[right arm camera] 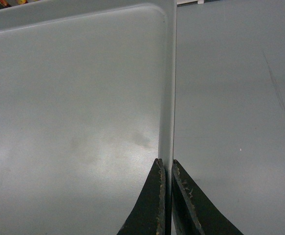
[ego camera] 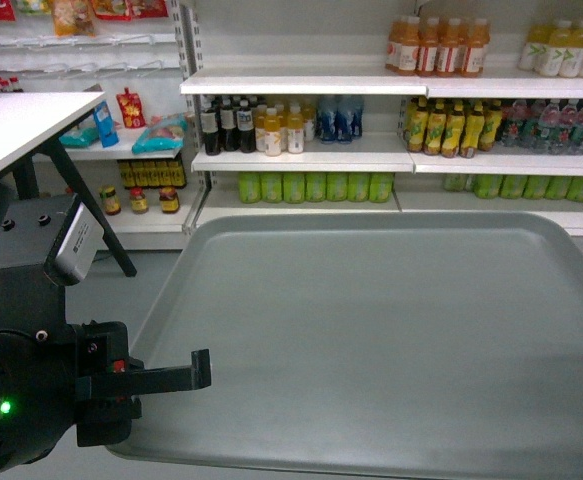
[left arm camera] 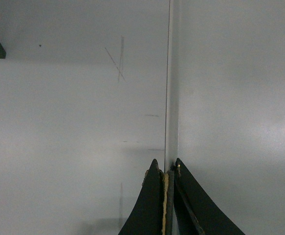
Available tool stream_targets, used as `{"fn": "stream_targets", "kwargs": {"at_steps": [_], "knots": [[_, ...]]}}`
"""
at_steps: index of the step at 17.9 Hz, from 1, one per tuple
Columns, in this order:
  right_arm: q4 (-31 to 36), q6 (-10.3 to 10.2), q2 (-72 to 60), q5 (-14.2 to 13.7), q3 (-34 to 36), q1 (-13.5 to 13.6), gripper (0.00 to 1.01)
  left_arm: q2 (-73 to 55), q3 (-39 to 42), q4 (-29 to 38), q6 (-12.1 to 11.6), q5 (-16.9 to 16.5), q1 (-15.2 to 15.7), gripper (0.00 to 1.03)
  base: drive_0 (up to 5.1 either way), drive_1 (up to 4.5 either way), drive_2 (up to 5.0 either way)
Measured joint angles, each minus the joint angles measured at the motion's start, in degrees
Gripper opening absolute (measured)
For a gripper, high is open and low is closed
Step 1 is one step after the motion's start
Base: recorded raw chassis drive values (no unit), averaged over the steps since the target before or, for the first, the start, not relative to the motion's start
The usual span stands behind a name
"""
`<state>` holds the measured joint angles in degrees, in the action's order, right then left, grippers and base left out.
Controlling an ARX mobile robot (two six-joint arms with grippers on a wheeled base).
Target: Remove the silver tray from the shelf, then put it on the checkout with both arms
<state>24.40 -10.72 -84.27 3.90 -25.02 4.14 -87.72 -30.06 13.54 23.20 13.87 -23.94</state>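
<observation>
Tray position: the silver tray [ego camera: 391, 340] is off the shelf and held in the air in front of you, roughly level, with the stocked drink shelves [ego camera: 301, 82] well behind it.
Checkout: a white countertop [ego camera: 21, 125] shows at the upper left of the head view — judge this to be the checkout; the tray is not yet over it.
Left gripper: the left gripper [left arm camera: 165, 171] pinches the tray's raised rim [left arm camera: 171, 98] edge-on, one finger on each face of the lip, with no gap showing.
Right gripper: the right gripper [right arm camera: 165, 169] pinches the opposite rim [right arm camera: 167, 73] the same way, just down from a rounded corner.
Stiffness: treat the tray as rigid — it spans both holds with no visible sag.
Weight: judge it light to moderate for its area; the load is empty.
Surface: the matte face looks smooth, and thin fingers on a narrow lip give little contact, so expect the tray to slip or pivot if one arm leads.
Hold points: keep both pinches on the two side rims, opposite each other.
Handling note: move both arms in step and keep their spacing constant, so the rim is neither pulled out nor squeezed.
</observation>
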Motion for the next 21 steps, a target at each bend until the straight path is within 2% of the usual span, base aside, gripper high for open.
{"fn": "stream_targets", "kwargs": {"at_steps": [21], "knots": [[0.13,0.00,0.00,-0.02,0.00,0.00,0.02,-0.11,-0.09,0.24,0.24,0.07,-0.11,0.03,0.0,0.00,0.0]]}}
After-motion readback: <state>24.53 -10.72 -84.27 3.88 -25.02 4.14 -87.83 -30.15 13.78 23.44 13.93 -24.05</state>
